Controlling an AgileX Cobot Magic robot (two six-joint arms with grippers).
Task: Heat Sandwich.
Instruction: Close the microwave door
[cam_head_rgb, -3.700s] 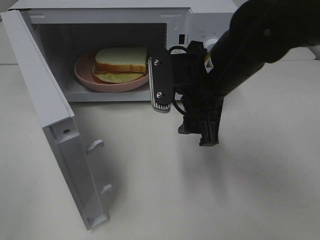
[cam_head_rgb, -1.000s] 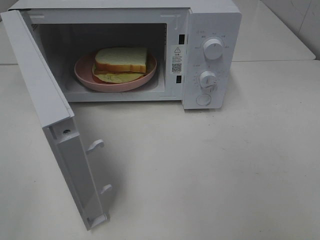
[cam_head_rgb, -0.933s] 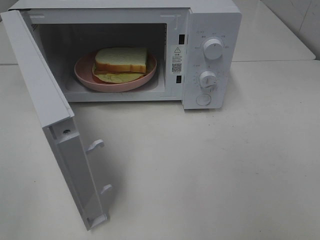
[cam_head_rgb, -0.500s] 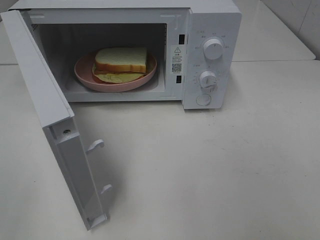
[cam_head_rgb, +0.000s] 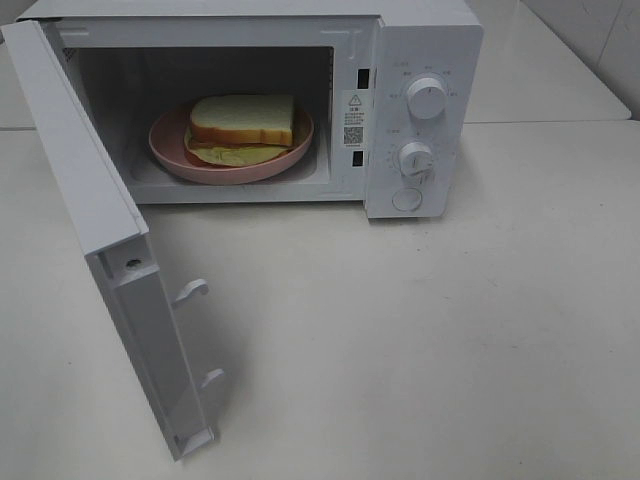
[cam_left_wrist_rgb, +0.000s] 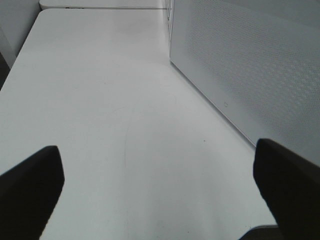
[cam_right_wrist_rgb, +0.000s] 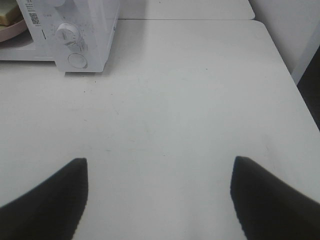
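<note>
Exterior high: sandwich (cam_head_rgb: 243, 122) sits on pink plate (cam_head_rgb: 170, 152) inside microwave (cam_head_rgb: 425, 35); door (cam_head_rgb: 90, 200) swung wide; no arm in view. Loading looks done, so closing door is likely step in hand.

Left wrist: left gripper (cam_left_wrist_rgb: 157, 172) fingers spread wide, empty, over table (cam_left_wrist_rgb: 90, 100) beside door's outer face. Next move calls for pushing door shut from outside.

Right wrist: right gripper (cam_right_wrist_rgb: 159, 172) fingers spread wide, empty; knob (cam_right_wrist_rgb: 66, 32) ahead, likely to be turned once door is shut.

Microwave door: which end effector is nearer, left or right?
Left. The left end effector is beside the outer face of the open door; the right end effector is over the table, facing the microwave.
</note>
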